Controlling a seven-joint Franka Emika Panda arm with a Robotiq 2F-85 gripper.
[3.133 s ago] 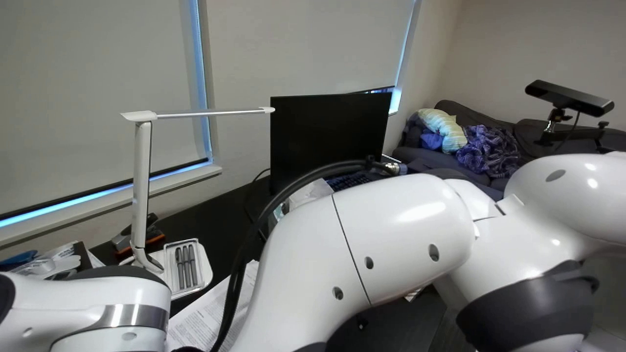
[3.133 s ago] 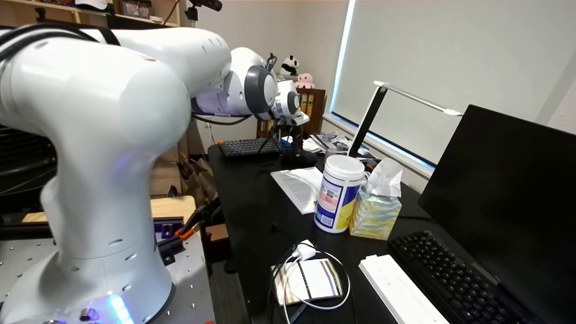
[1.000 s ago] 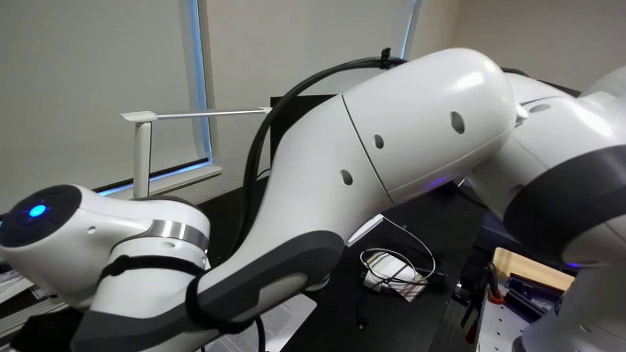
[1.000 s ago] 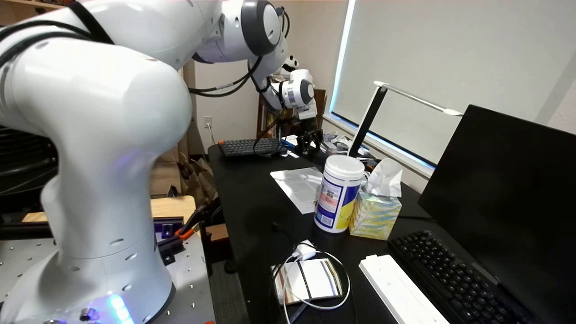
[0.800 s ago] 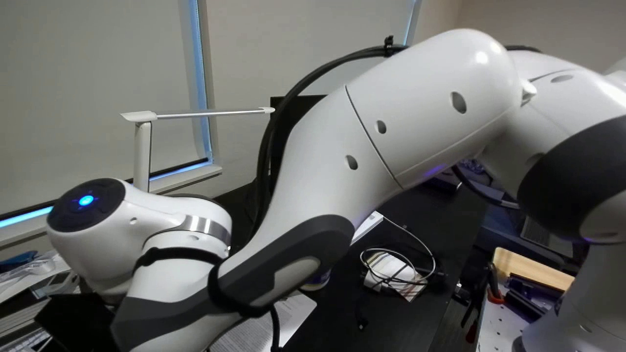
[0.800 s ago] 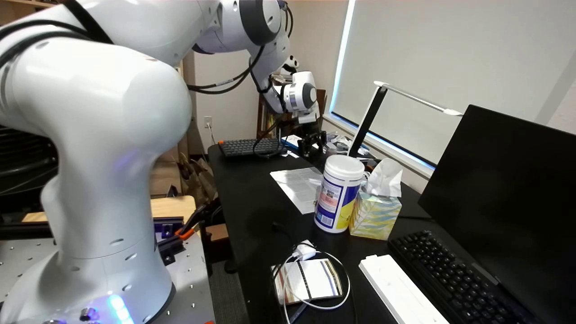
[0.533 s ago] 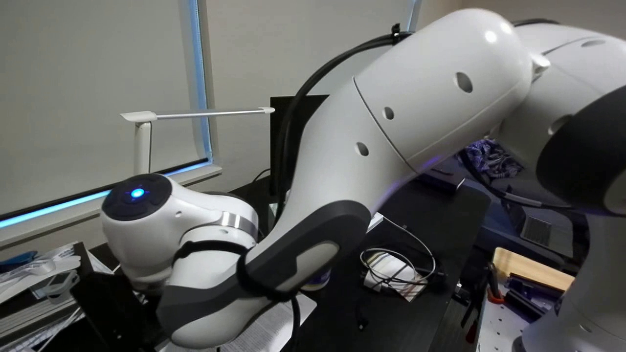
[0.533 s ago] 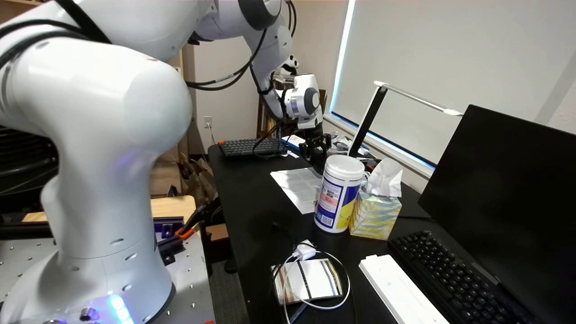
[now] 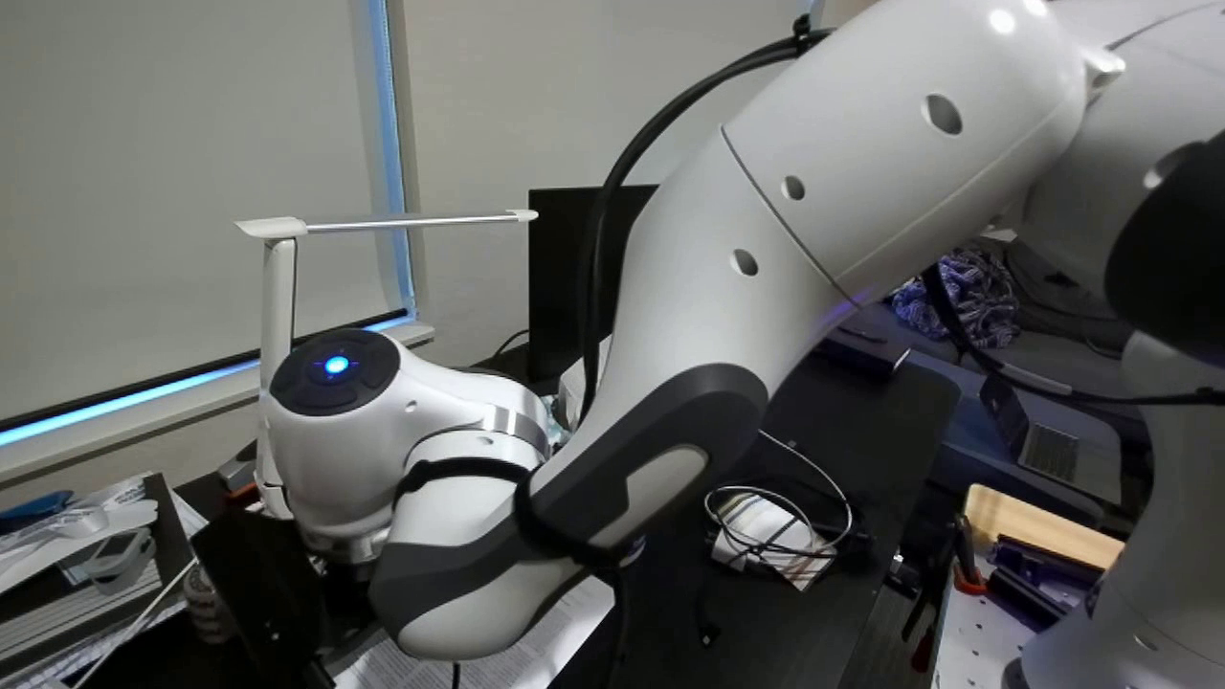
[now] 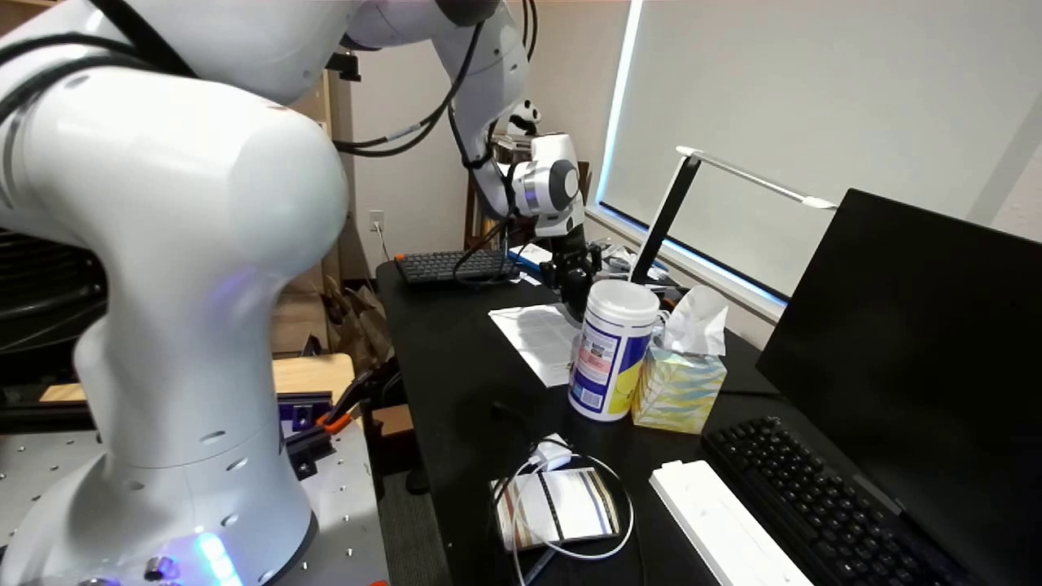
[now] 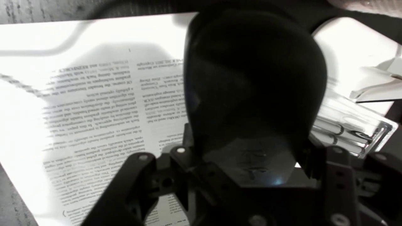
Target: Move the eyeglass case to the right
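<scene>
Claw (image 10: 572,268) holding black case (image 10: 576,295); canister (image 10: 606,354) upright beside tissue box (image 10: 680,392).

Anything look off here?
Mainly the white cable: it loops loosely around and across the striped item on the desk, looking untidy. No spill shows; the eyeglass case is too dark in the wrist view to judge for damage.

In the wrist view, a printed sheet (image 11: 100,125) lies below and left of the end effector (image 11: 250,141); a tray of pens (image 11: 387,136) lies to its right. In an exterior view, a keyboard (image 10: 448,266) lies to the left; to the end effector's right stand a desk lamp (image 10: 666,220) and, nearer the viewpoint, a white-lidded canister (image 10: 610,354), a tissue box (image 10: 680,391) and a monitor (image 10: 895,350).
</scene>
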